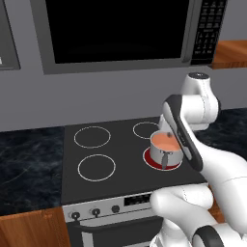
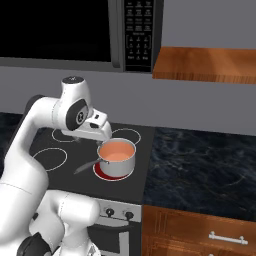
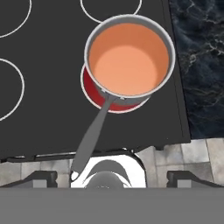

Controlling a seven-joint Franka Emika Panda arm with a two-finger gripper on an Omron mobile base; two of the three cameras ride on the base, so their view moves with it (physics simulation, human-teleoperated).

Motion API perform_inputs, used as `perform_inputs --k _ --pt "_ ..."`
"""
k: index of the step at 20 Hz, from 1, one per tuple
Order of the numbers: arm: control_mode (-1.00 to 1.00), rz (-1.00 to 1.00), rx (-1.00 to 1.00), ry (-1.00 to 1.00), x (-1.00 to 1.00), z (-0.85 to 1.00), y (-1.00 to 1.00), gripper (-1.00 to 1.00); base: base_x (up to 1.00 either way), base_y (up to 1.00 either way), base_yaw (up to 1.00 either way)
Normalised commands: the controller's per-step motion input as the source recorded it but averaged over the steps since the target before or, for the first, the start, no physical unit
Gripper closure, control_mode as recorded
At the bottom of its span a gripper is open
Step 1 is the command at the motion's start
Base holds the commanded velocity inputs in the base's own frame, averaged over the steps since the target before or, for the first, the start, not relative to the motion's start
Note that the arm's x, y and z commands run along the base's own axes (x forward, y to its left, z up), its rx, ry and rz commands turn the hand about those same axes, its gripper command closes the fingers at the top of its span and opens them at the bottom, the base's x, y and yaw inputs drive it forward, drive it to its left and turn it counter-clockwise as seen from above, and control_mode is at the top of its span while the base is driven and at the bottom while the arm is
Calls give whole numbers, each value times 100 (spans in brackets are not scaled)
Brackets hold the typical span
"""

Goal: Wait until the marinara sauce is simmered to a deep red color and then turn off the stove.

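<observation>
Item: marinara sauce [image 3: 127,65], a flat pale salmon-orange disc inside a steel saucepan [image 3: 162,76]; not yet deep red, so by judgement the waiting step is in hand. Location: the saucepan sits on the glowing red burner [image 3: 89,94] at the front right of the stove [image 1: 116,178], a black glass cooktop whose other three rings are unlit. Pan handle [image 3: 89,140]: long axis runs from the pot at 1 o'clock toward 7 o'clock in the hand view, its tip ending over the stove's front edge. End effector: gripper [image 3: 112,178], jaws spread to full width, fingertips [image 3: 43,178] well apart at the bottom of the hand view, holding nothing and touching nothing. Governing relation: the sauce lies at 12 o'clock from the gripper, ahead of and below it, with the hand poised above the front edge of the cooktop, looking down. Knobs [image 1: 95,211]: small, black, on the silver front panel below that edge, hence toward 6 o'clock from the hand; which knob governs the lit burner cannot be told.
</observation>
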Motion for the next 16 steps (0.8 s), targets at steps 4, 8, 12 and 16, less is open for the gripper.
perform_inputs --k 4,8,12,16 --pt "-100 -10 3 8 -13 0 -17 -100 0 0 0" --pt "-100 -5 1 6 -13 0 -21 -100 0 0 0" --pt "-100 0 0 3 -6 0 -27 -100 0 0 0" --pt "-100 0 0 3 -4 -1 -17 -100 0 0 0"
